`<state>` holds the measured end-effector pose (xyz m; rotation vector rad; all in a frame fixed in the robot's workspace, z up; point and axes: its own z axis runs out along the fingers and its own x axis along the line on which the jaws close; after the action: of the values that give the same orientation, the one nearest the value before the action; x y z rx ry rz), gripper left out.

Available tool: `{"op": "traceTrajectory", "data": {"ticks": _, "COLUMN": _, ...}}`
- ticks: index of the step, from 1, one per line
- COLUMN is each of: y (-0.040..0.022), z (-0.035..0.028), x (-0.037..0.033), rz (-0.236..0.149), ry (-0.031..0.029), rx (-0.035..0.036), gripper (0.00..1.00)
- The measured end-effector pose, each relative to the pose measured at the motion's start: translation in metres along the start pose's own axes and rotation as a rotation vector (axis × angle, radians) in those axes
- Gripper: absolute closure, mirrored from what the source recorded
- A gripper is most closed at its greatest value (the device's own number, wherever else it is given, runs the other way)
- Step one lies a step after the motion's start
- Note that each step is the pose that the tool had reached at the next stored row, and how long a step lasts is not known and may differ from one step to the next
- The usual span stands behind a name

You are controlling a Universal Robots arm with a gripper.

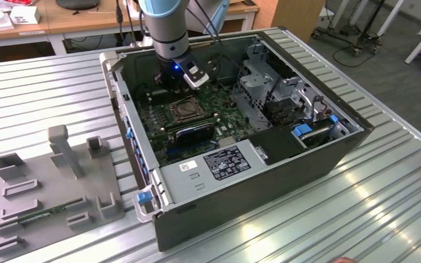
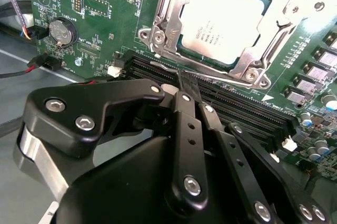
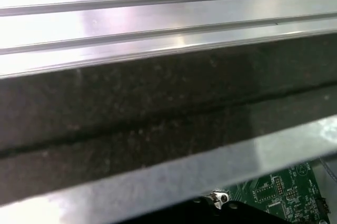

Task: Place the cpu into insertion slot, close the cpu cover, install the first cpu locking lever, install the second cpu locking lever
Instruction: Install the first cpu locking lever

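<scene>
— Grey plastic fixture (image 1: 57, 181) at the exterior view's left, on the ribbed metal counter (image 1: 35, 82), then the open computer case (image 1: 269, 186). Where is the work?

— Inside the case, on the green motherboard (image 1: 159, 123). The insertion slot (image 1: 183, 109) lies near the board's middle, with the arm reaching down just behind it. Further to the exterior view's right is the metal drive cage (image 1: 258, 87), well apart from it.

— And the cpu?

— In the second wrist view the cpu (image 2: 226, 18) lies flat in the slot. Its pale silvery face shows through the window of the cpu cover (image 2: 162, 23), which looks laid down over it.

— The hand?

— The hand (image 2: 183, 81) is clenched, fingertips drawn together with no gap that I can see. It is poised over the black memory slots (image 2: 237, 105), just beside the socket's edge. A thin bright rod (image 2: 163, 67) runs right by the tips. I take it for a locking lever, but whether the tips touch it I cannot tell.

— So the lever step, you judge?

— I'd say so. To do it well, bear on the rod alone and press it down and sideways until it tucks under its hook. Keep the tips off the memory slots and the board, and go slowly so the cover seats evenly on the chip.
</scene>
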<state>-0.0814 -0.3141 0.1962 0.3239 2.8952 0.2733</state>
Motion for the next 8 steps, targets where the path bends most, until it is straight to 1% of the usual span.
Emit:
{"op": "traceTrajectory", "data": {"ticks": 3, "y": -0.0001, "z": 0.0003, "x": 0.0001, "rz": -0.002, "ry": -0.0018, "rx": 0.009, "gripper": 0.89}}
{"op": "traceTrajectory", "data": {"ticks": 8, "y": -0.0002, "z": 0.0009, "x": 0.0002, "rz": -0.007, "ry": -0.0057, "rx": 0.0278, "gripper": 0.89}}
